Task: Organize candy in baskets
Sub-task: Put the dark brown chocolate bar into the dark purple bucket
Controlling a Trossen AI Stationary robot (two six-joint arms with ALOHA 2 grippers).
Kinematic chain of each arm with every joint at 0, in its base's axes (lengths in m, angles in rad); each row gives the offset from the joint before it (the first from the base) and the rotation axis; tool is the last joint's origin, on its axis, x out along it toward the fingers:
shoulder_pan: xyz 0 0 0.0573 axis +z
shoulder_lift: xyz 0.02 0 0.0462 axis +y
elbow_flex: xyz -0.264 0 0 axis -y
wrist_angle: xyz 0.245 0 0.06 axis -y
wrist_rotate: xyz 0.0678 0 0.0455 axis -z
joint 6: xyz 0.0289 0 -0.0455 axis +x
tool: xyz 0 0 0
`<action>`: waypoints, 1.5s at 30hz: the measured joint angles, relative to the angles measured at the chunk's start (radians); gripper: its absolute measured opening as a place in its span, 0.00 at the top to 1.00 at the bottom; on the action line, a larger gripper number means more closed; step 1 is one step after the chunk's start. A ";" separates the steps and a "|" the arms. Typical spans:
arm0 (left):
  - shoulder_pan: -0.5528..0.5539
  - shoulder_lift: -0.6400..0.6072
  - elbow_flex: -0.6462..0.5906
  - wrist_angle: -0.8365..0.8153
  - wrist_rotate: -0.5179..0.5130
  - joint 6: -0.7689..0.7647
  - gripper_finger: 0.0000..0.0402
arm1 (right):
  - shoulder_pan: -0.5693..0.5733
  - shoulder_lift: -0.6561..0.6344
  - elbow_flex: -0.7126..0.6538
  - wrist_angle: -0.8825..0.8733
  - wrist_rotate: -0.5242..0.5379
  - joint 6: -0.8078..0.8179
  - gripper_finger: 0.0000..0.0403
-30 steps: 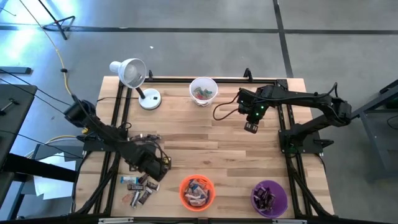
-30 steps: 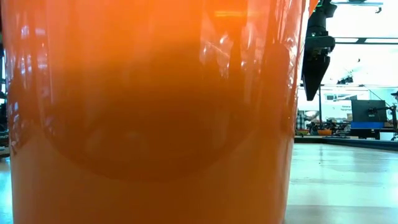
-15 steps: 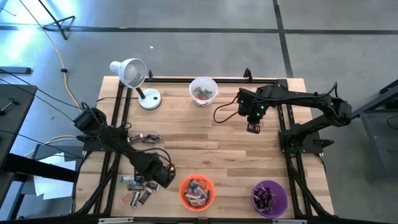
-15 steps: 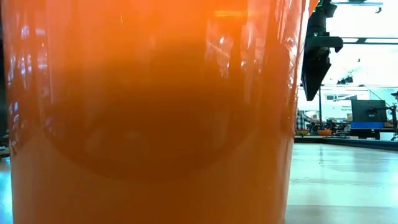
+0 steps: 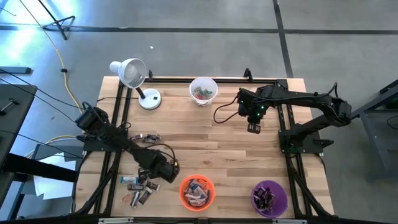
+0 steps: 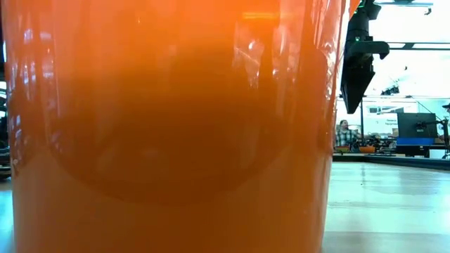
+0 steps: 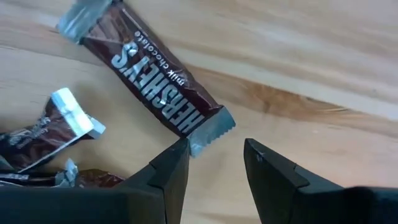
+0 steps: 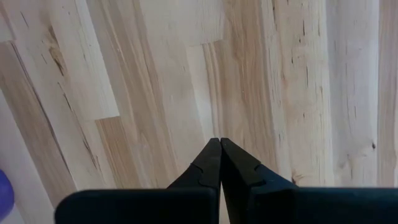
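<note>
Left gripper [image 7: 214,155] low over the table [image 5: 205,140], fingers apart, nothing between them. Brown chocolate bar [image 7: 152,78] lies just ahead, its crimped end at one fingertip; touching or not, can't tell. More candy [image 7: 37,134] beside it, cut off at frame edge. Orange basket [image 5: 197,191] close by blocks most of the low view. Right gripper [image 8: 219,152] closed on nothing, over bare wood.

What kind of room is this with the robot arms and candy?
Probably a robotics lab or workshop. A wooden table stands on a bare concrete floor, cables trail beside it, and the low view shows a person at cluttered benches behind.
</note>
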 joint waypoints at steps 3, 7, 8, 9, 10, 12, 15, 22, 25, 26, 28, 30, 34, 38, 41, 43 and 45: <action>0.014 0.000 0.022 -0.039 -0.002 -0.002 0.64 | 0.000 0.000 0.000 0.000 0.000 0.000 1.00; 0.017 0.000 0.069 -0.158 -0.004 -0.002 0.64 | 0.000 0.000 0.000 0.000 0.000 0.000 1.00; 0.017 0.000 0.084 -0.190 -0.004 -0.001 0.64 | 0.000 0.000 0.000 0.000 0.000 0.000 1.00; 0.013 0.000 0.098 -0.218 -0.004 0.008 0.64 | 0.000 0.000 0.000 0.000 0.000 -0.002 1.00; 0.007 -0.001 0.108 -0.245 -0.004 0.015 0.64 | 0.000 0.000 0.000 0.000 0.000 -0.004 1.00; -0.009 -0.001 0.120 -0.281 -0.005 0.090 0.64 | 0.000 0.000 0.000 0.000 0.000 -0.005 1.00; -0.033 -0.001 0.139 -0.294 0.013 0.400 0.64 | 0.000 0.000 0.000 0.000 0.000 -0.007 1.00; -0.056 -0.001 0.192 -0.328 0.085 1.231 0.64 | 0.000 0.000 0.000 0.001 0.000 0.047 1.00; -0.061 -0.001 0.197 -0.392 0.062 1.522 0.64 | 0.000 0.000 0.000 0.001 -0.001 0.131 1.00; -0.063 -0.001 0.197 -0.419 0.039 1.600 0.64 | 0.000 0.000 0.000 0.001 -0.001 0.162 1.00; -0.067 -0.001 0.197 -0.482 -0.023 1.727 0.64 | 0.000 0.000 0.000 0.001 -0.001 0.236 1.00; -0.070 -0.001 0.196 -0.533 -0.088 1.829 0.65 | 0.000 0.000 0.000 0.001 -0.001 0.312 1.00; -0.071 -0.005 0.167 -0.520 -0.180 1.946 0.65 | 0.000 0.000 0.000 0.001 -0.001 0.418 1.00; -0.096 -0.068 0.053 -0.444 -0.198 1.942 0.65 | 0.000 0.000 0.000 0.001 -0.001 0.499 1.00; -0.106 -0.115 -0.007 -0.334 -0.179 1.867 0.65 | 0.000 0.000 0.000 0.001 -0.001 0.543 1.00; -0.100 -0.128 -0.020 -0.303 -0.185 1.828 0.65 | 0.000 0.000 0.000 0.001 -0.001 0.558 1.00; -0.093 -0.129 -0.020 -0.258 -0.199 1.811 0.65 | 0.000 0.000 0.000 0.001 -0.002 0.562 1.00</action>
